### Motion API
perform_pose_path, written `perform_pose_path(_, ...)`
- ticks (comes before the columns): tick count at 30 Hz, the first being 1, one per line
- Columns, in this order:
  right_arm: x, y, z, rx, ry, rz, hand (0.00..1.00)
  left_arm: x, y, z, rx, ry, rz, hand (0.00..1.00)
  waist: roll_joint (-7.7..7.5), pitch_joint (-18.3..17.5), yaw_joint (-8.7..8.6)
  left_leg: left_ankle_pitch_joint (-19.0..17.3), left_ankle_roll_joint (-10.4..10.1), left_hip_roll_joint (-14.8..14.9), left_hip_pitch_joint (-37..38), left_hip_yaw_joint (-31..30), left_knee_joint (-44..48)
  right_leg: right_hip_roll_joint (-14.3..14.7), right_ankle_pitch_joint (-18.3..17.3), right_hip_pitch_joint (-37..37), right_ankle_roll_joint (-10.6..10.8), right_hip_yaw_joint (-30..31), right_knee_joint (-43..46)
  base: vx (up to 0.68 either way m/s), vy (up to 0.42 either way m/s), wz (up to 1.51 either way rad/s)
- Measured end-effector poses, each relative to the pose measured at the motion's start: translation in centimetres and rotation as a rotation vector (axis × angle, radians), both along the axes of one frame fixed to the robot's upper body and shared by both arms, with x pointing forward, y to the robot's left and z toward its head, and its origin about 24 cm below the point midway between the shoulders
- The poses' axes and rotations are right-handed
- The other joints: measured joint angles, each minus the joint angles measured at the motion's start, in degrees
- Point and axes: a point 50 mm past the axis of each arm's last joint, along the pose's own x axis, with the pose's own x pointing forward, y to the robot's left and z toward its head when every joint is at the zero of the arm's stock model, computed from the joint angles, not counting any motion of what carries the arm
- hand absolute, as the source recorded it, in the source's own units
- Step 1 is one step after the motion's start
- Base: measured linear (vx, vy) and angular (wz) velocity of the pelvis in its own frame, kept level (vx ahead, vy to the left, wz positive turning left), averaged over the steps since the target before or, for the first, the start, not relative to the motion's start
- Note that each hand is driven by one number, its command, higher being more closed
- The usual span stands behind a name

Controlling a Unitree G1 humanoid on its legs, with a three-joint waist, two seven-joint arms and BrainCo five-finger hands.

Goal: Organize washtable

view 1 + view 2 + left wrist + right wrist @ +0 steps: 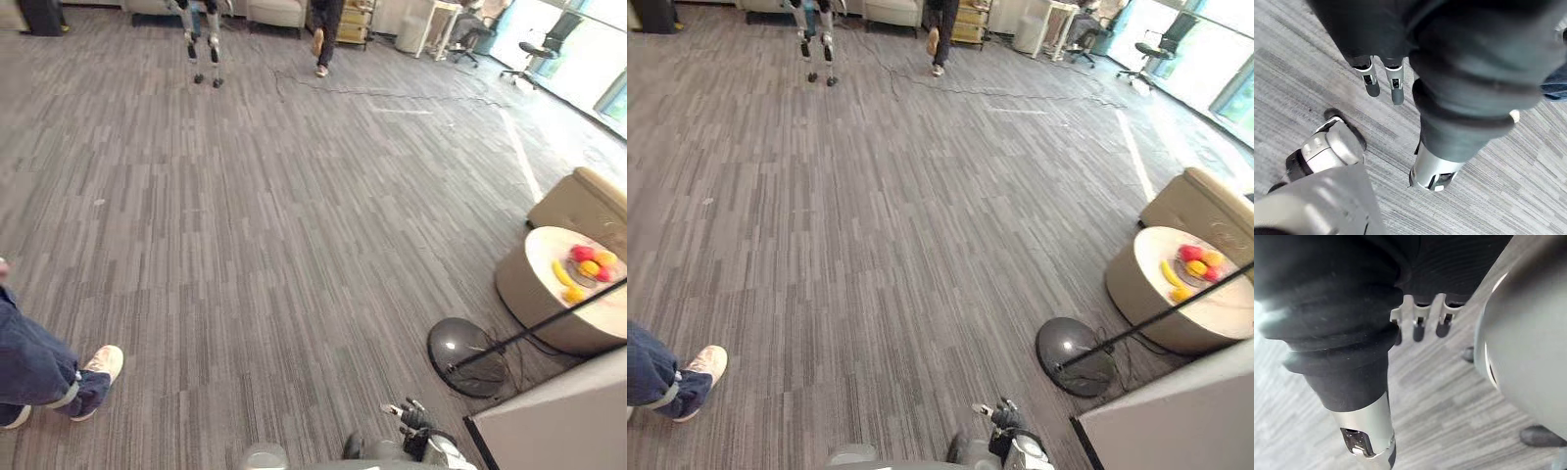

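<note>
1. Reference landmark: the round bench [534, 305], which carries a plate of fruit [591, 265].
2. Far left of the round bench: a person's leg and pale shoe [99, 365] stand on the grey carpet floor [294, 245].
3. My left hand [1371, 84] hangs over that floor. Its fingers are straight and apart, and nothing is in it.
4. My right hand [411, 419] is left of the round bench and nearer to me. Its fingers are relaxed and spread, and it holds nothing either.
5. A dark round stand base [467, 355] sits just beside the round bench on its left, with a thin pole running across the bench top.
6. A beige sofa [591, 199] stands behind the round bench.
7. A pale flat panel [563, 421] lies nearer to me than the round bench. I cannot tell what it belongs to.

Task status: I cannot tell where the washtable is, since open floor lies in front of me. Its condition, sorted or unsorted, therefore cannot be judged. This scene fits either walking toward the washtable or walking away from it once it is organized. No item to be organized is in either hand.
</note>
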Motion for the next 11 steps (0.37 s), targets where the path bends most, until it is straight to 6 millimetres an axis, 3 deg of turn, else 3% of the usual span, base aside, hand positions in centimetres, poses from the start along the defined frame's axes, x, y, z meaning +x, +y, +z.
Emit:
perform_pose_path(4,-0.2,0.2,-0.1,-0.005,0.006,0.012,0.00,0.1,-0.4,0.0,-0.002,-0.004,-0.009,0.00,0.02,-0.9,0.03,0.0,-1.0,0.7,-1.0,-0.7,-2.5,1.9,0.0,3.1,0.0,-1.2,-10.2,0.19,-0.134,0.06)
perform_pose_path(7,-0.4,0.0,-0.1,-0.021,0.016,0.006,0.00,0.3,-0.4,0.0,0.005,-0.003,-0.044,0.00,0.36,-1.2,-0.07,0.3,-1.5,0.2,0.4,-1.6,-4.5,2.1,0.0,4.7,0.0,-2.0,-11.9,0.09,-0.026,0.13)
perform_pose_path(11,-1.1,0.5,-0.4,-0.019,0.046,0.045,0.00,0.4,0.4,0.1,0.037,0.010,-0.082,0.00,-0.63,-2.8,0.22,0.7,-0.8,-1.0,0.4,-2.1,-5.4,1.8,0.1,5.3,0.2,-2.3,-13.6,0.05,0.027,0.08)
